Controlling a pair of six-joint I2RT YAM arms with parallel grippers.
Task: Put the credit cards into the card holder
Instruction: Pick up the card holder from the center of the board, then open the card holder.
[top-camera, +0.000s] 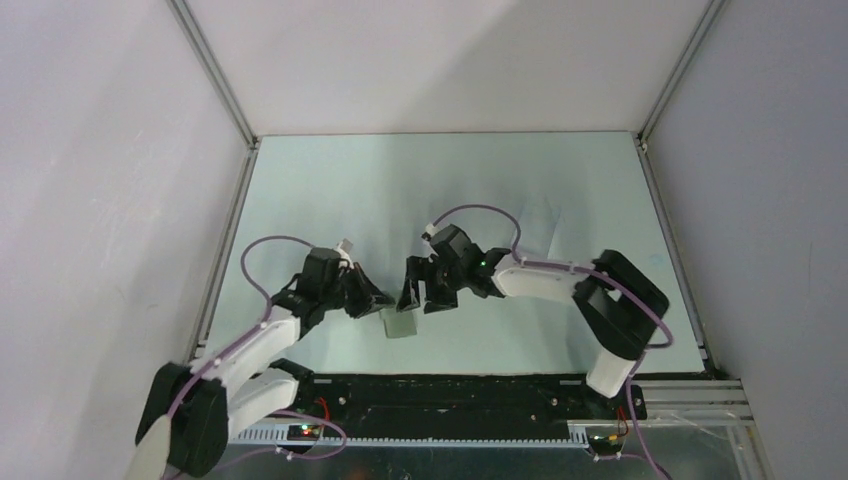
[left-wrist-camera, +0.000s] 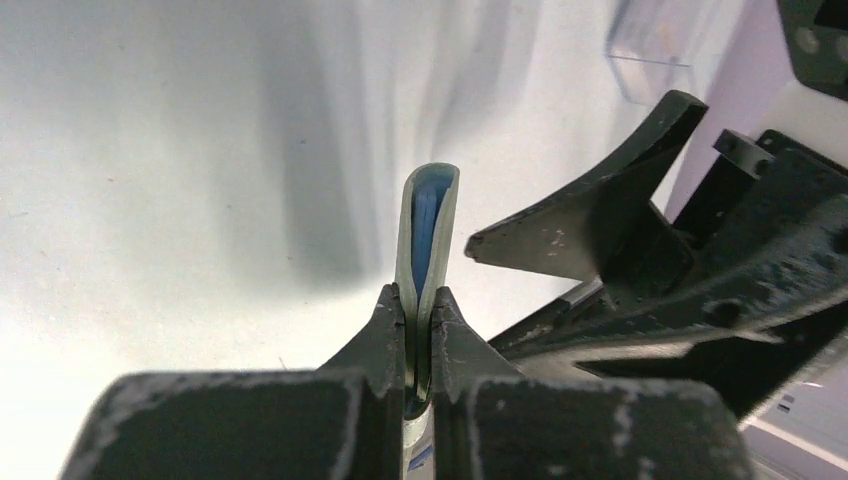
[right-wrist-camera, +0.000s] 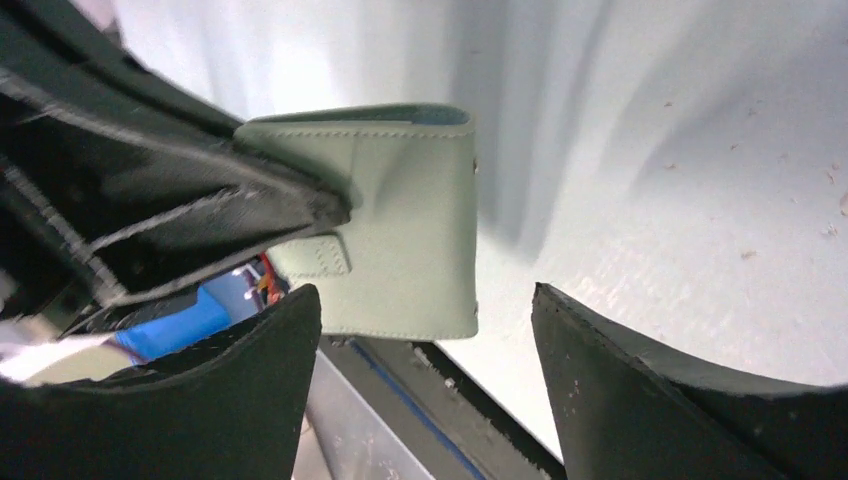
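The card holder (top-camera: 401, 323), a small grey folded wallet, hangs in the air above the table's near edge. My left gripper (top-camera: 384, 304) is shut on it. In the left wrist view the card holder (left-wrist-camera: 428, 215) stands edge-on between the closed fingertips of my left gripper (left-wrist-camera: 420, 303) and shows its blue inside. In the right wrist view its grey face (right-wrist-camera: 410, 230) hangs just beyond my right gripper (right-wrist-camera: 422, 295), which is open and empty. My right gripper (top-camera: 420, 292) sits right next to the card holder. No credit card shows clearly in any view.
A clear plastic case (left-wrist-camera: 660, 50) lies on the table beyond the grippers. The black front rail (top-camera: 450, 390) runs along the near edge, below the card holder. White walls and metal frame posts (top-camera: 215, 75) enclose the table.
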